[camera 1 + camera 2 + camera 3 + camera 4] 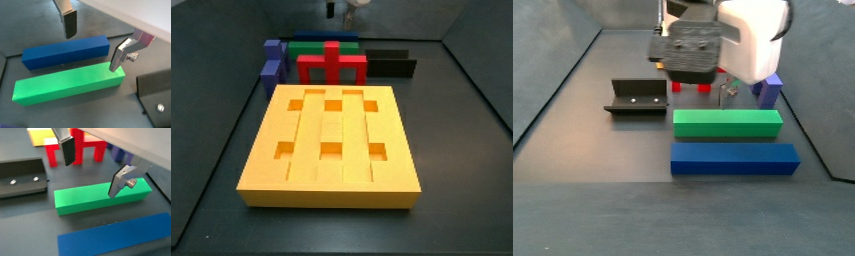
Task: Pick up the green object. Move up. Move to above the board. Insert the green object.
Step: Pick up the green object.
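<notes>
The green object [67,84] is a long green bar lying flat on the dark floor; it also shows in a wrist view [100,199] and in both side views [727,122] [305,44]. My gripper [95,42] is open and empty, hovering above one end of the bar. One fingertip [118,59] overlaps the bar's end; the other hangs over the bare floor. The gripper also shows in the other views [93,168] [714,90] [334,10]. The board [331,192], an orange-yellow slab with grooves and six square holes, lies apart from the bar; a corner of it shows in a wrist view [41,135].
A blue bar [65,51] [734,158] lies parallel beside the green bar. A red cross-shaped block [75,148] [331,64] stands between the bars and the board. The dark fixture [633,97] [21,178] stands near one end of the green bar. A small blue piece [767,92] stands nearby.
</notes>
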Motion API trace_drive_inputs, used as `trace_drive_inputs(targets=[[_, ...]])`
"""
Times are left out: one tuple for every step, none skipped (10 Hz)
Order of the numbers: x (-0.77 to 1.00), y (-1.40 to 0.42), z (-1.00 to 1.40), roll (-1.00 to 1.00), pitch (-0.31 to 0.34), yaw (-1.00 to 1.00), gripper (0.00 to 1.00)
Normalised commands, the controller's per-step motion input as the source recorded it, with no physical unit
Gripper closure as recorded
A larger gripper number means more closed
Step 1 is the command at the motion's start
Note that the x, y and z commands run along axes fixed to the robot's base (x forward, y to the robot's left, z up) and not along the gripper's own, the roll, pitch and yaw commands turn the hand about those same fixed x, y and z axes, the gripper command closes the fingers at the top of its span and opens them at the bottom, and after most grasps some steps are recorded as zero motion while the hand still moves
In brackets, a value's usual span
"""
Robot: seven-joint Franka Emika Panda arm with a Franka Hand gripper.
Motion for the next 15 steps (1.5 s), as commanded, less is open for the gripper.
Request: trace_drive_inputs(targets=[[0.00, 0.00, -0.06, -0.16, 0.080, -0.93, 0.00], [0.00, 0.00, -0.02, -0.09, 0.117, -0.96, 0.00], [0.00, 0.00, 0.00, -0.05, 0.113, -0.99, 0.00], [0.00, 0.00, -0.04, -0.04, 0.114, -0.99, 0.00], [-0.04, 0.00, -0.13, -0.02, 0.090, -0.98, 0.00], [-0.22, 0.00, -0.36, 0.00, 0.024, -0.92, 0.00], [-0.21, 0.00, -0.45, 0.00, 0.000, -0.91, 0.00], [-0.36, 0.00, -0.41, 0.00, 0.000, -0.77, 0.00], [-0.57, -0.02, -0.35, -0.03, -0.020, -0.49, 0.00], [-0.57, -0.02, -0.29, -0.02, 0.000, -0.32, 0.00], [-0.22, -0.01, -0.28, -0.01, -0.056, -0.03, 0.00], [0.13, 0.04, -0.41, -0.03, 0.000, 0.09, 0.00], [0.08, 0.07, -0.36, -0.02, 0.000, 0.17, 0.00], [0.00, 0.04, -0.32, 0.00, 0.000, 0.19, 0.00], [0.00, 0.00, -0.26, -0.01, 0.000, 0.10, 0.00]])
